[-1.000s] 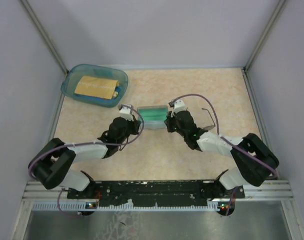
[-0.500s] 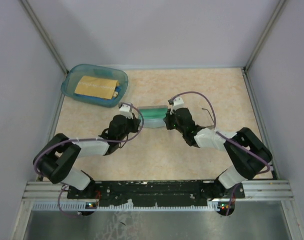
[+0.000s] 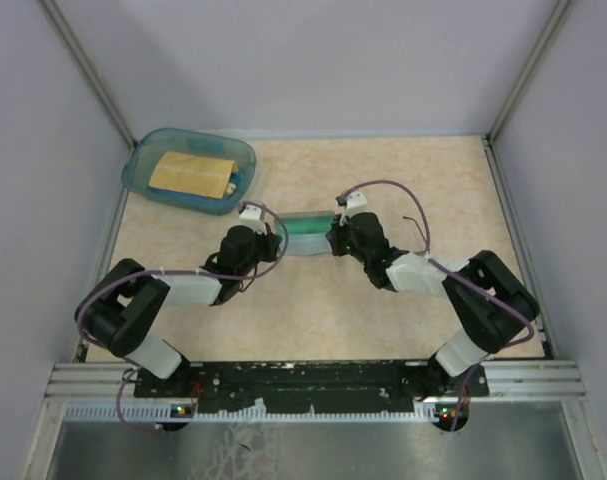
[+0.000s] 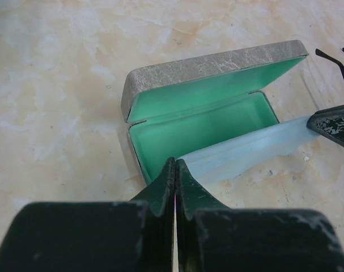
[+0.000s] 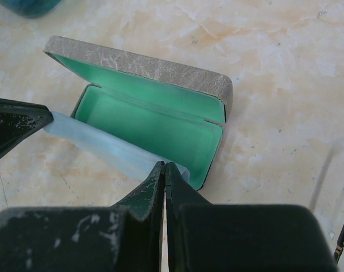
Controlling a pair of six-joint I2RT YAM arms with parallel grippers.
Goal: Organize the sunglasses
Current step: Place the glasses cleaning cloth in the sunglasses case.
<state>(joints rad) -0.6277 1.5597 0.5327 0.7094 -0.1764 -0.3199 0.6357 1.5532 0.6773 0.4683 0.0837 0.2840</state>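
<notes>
The grey case (image 3: 308,232) lies open mid-table, its teal lining (image 4: 200,122) facing up. A light blue cloth (image 4: 245,150) stretches in a band along the case's near rim, over its front edge (image 5: 103,144). My left gripper (image 4: 175,164) is shut on the cloth's left end, and my right gripper (image 5: 165,167) is shut on its right end. In the top view the left gripper (image 3: 275,238) and right gripper (image 3: 333,240) flank the case. The sunglasses (image 3: 419,228) lie on the table right of the right arm; only a thin dark temple arm (image 4: 336,65) shows in the left wrist view.
A translucent blue bin (image 3: 188,170) holding a tan packet sits at the back left. Grey enclosure walls close in the table on three sides. The black rail (image 3: 303,378) with both arm bases runs along the near edge.
Both grippers have moved away from the bases toward the case, carrying the stretched cloth up to its front edge. Neither gripper has opened.
</notes>
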